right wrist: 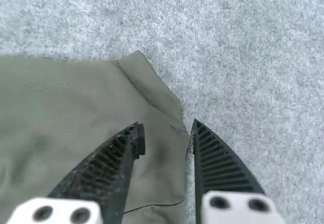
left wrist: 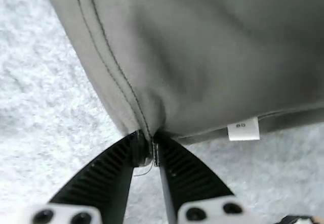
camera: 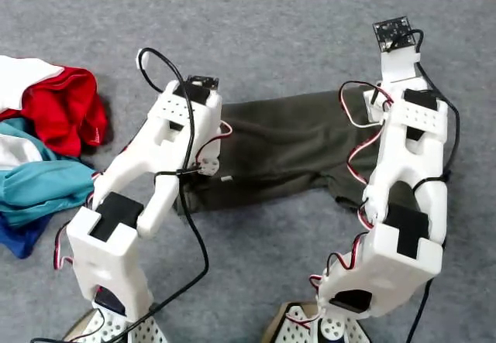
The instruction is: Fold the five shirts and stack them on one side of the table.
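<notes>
An olive green shirt (camera: pixel 294 145) lies spread on the grey table between my two arms. My left arm (camera: pixel 182 118) stands over its left edge. There my left gripper (left wrist: pixel 152 152) is shut on the stitched hem of the olive shirt (left wrist: pixel 202 57), close to a small white label (left wrist: pixel 243 129). Over the shirt's right end is my right arm (camera: pixel 407 118). My right gripper (right wrist: pixel 166 133) is open, and its black fingers straddle the edge of the olive shirt (right wrist: pixel 66 118) near a folded corner.
A loose pile of shirts sits at the table's left edge: red (camera: pixel 66 114), white (camera: pixel 19 76), teal (camera: pixel 39 184) and blue (camera: pixel 19 234). Bare grey tabletop (camera: pixel 263 41) stretches behind the olive shirt and in front of it between the arm bases.
</notes>
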Available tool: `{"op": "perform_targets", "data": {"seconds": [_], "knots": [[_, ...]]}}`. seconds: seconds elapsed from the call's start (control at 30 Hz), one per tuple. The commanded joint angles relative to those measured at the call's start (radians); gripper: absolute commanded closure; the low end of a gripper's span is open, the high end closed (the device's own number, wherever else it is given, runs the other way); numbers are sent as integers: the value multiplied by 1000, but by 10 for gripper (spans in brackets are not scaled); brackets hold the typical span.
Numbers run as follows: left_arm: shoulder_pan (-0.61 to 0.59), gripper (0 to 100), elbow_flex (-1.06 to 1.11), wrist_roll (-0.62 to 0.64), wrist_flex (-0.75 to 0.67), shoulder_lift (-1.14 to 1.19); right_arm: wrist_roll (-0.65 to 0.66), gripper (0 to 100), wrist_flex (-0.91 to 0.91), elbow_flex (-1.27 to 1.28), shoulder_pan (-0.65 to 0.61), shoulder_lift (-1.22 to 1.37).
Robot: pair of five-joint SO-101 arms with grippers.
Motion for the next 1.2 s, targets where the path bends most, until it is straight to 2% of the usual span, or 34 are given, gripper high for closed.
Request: {"op": "perform_targets", "data": {"seconds": [0.0, 0.2, 0.63, 0.87, 1.07, 1.17], "knots": [[-37, 981, -48, -58, 38, -7, -3, 832, -21, 1, 21, -5], [-63, 981, -52, -107, 81, -7, -2, 832, -21, 1, 21, -5], [75, 980, 32, -104, 89, -5, 20, 832, -21, -2, 31, -5], [29, 978, 38, -98, 87, -7, 77, 832, -18, -5, 41, -5], [-6, 813, -46, -100, 166, -48, 109, 832, 110, -130, 19, 70], [-6, 798, -86, -106, 190, -114, 112, 850, 199, -249, 27, 147]]}}
